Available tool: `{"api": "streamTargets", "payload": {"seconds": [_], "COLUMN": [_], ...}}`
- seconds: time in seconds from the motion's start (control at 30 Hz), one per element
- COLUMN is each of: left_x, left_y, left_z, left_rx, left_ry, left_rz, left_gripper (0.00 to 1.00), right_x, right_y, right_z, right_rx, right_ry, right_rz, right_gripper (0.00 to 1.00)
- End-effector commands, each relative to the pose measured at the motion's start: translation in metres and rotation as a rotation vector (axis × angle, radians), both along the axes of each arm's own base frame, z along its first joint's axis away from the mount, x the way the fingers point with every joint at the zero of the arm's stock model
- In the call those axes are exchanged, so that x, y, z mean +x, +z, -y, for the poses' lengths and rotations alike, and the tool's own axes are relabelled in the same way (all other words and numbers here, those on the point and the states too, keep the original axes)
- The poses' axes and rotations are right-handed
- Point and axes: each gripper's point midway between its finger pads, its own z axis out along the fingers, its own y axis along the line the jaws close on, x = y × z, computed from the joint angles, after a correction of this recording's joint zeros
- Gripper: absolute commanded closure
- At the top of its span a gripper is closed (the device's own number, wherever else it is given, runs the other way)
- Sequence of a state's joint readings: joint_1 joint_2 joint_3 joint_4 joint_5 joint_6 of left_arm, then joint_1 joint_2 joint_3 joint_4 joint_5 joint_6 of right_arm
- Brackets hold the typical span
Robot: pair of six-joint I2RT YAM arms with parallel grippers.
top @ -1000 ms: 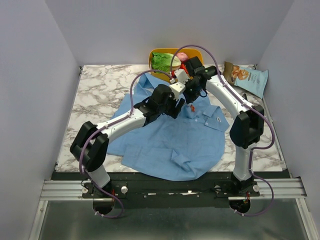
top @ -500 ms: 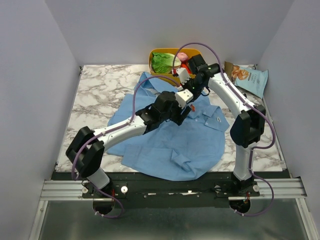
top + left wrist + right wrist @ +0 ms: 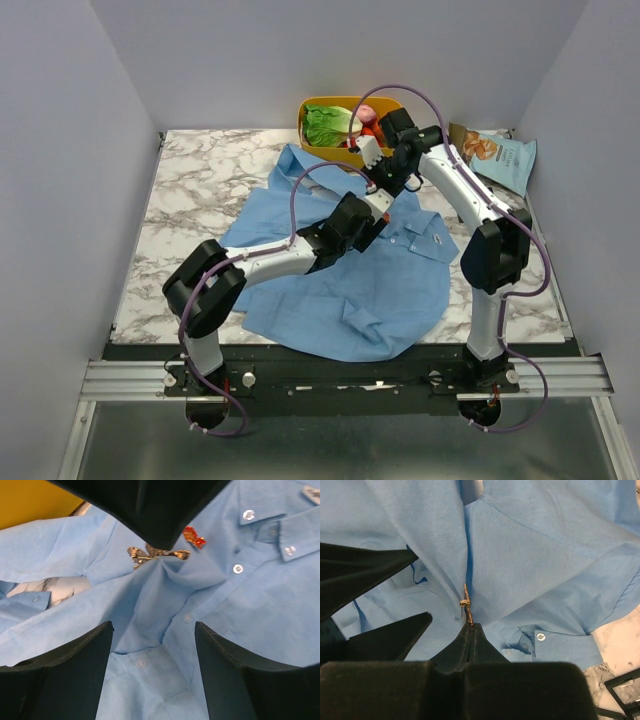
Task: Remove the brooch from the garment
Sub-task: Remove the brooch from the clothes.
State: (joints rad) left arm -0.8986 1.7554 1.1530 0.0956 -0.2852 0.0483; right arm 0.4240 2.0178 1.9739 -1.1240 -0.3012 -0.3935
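The light-blue shirt (image 3: 340,280) lies spread on the marble table. My right gripper (image 3: 470,626) is shut on the tiny tan brooch (image 3: 466,606), seen edge-on, and the cloth rises to a peak there. In the left wrist view the brooch (image 3: 159,555) sits just under the right gripper's black tip (image 3: 157,537), still attached to the shirt (image 3: 165,610). A red-orange ornament (image 3: 194,536) is pinned beside it. My left gripper (image 3: 152,626) is open and hovers over the shirt's button placket just below the brooch, holding nothing. Its fingers (image 3: 385,635) show at the left of the right wrist view.
A yellow bowl (image 3: 318,103) with lettuce and other food stands at the back edge, just behind a sleeve. A snack bag (image 3: 495,155) lies at the back right. Both arms cross over the shirt's upper middle (image 3: 375,200). Bare marble (image 3: 200,180) shows on the left.
My left arm has come down, bringing its open gripper under the right gripper. The right gripper has stayed in place with the brooch, tenting the cloth.
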Motion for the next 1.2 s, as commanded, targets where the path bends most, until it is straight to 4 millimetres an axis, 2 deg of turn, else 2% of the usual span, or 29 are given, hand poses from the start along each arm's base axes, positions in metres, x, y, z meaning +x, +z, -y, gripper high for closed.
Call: {"api": "streamTargets", "payload": {"seconds": [0.0, 0.1, 0.17, 0.2, 0.23, 0.33, 0.47, 0.7, 0.97, 1.17], "left_x": [0.023, 0.025, 0.025, 0.025, 0.024, 0.024, 0.022, 0.026, 0.018, 0.033], "left_y": [0.011, 0.005, 0.003, 0.000, -0.001, -0.007, -0.011, 0.008, -0.008, -0.003], "left_z": [0.003, 0.006, 0.008, 0.008, 0.008, 0.009, 0.007, -0.010, -0.004, -0.015], "left_rx": [-0.008, -0.001, 0.001, 0.003, 0.005, 0.017, 0.028, 0.028, 0.013, 0.044], "left_ry": [0.104, 0.102, 0.096, 0.090, 0.085, 0.079, 0.076, 0.118, 0.060, 0.141], "left_rz": [0.071, 0.065, 0.062, 0.058, 0.056, 0.049, 0.043, 0.107, 0.055, 0.097], "left_gripper": [0.26, 0.29, 0.41, 0.49, 0.66, 1.00, 1.00, 1.00, 1.00, 1.00], "right_x": [-0.006, -0.007, -0.008, -0.009, -0.008, -0.007, -0.006, -0.001, -0.002, -0.005], "right_y": [0.003, 0.004, 0.005, 0.005, 0.006, 0.006, 0.006, 0.007, 0.007, 0.003], "right_z": [-0.003, -0.003, -0.003, -0.004, -0.004, -0.003, -0.002, 0.010, 0.011, 0.021], "right_rx": [0.022, 0.028, 0.030, 0.030, 0.031, 0.029, 0.023, -0.025, -0.018, -0.054], "right_ry": [0.011, 0.012, 0.014, 0.015, 0.016, 0.013, 0.012, -0.004, -0.002, 0.004], "right_rz": [-0.033, -0.037, -0.036, -0.037, -0.033, -0.031, -0.028, 0.006, 0.001, -0.003], "right_gripper": [0.99, 0.99, 0.99, 0.99, 0.99, 0.99, 0.99, 0.99, 0.99, 0.99]}}
